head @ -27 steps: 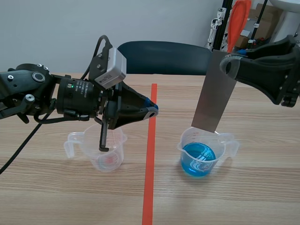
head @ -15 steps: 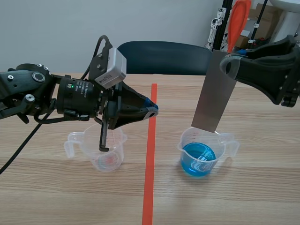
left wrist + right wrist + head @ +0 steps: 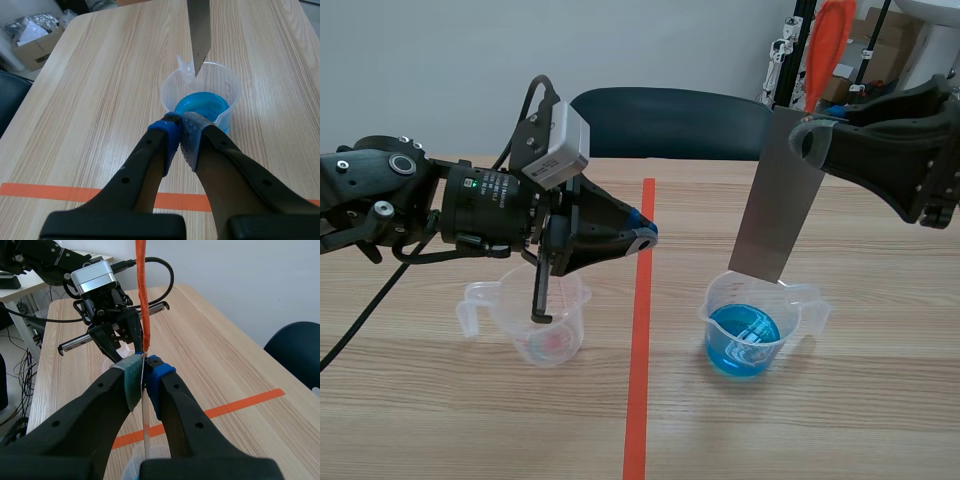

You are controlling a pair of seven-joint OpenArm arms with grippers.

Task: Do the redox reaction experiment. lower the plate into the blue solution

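The plate (image 3: 778, 200) is plain matte grey. At five o'clock on the table (image 3: 880, 400), a clear beaker (image 3: 715, 305) holds the bright blue solution (image 3: 742, 342). A second beaker (image 3: 520, 335), at seven o'clock, is clear with a faint pink tint at its bottom. The table is pale, fine-grained wood, crossed by an orange-red tape line (image 3: 640, 350). The left gripper (image 3: 181, 122) and right gripper (image 3: 145, 364) are black, each with one blue pad (image 3: 167, 131) and one grey-green dotted one. The chair (image 3: 670, 120) is dark navy.
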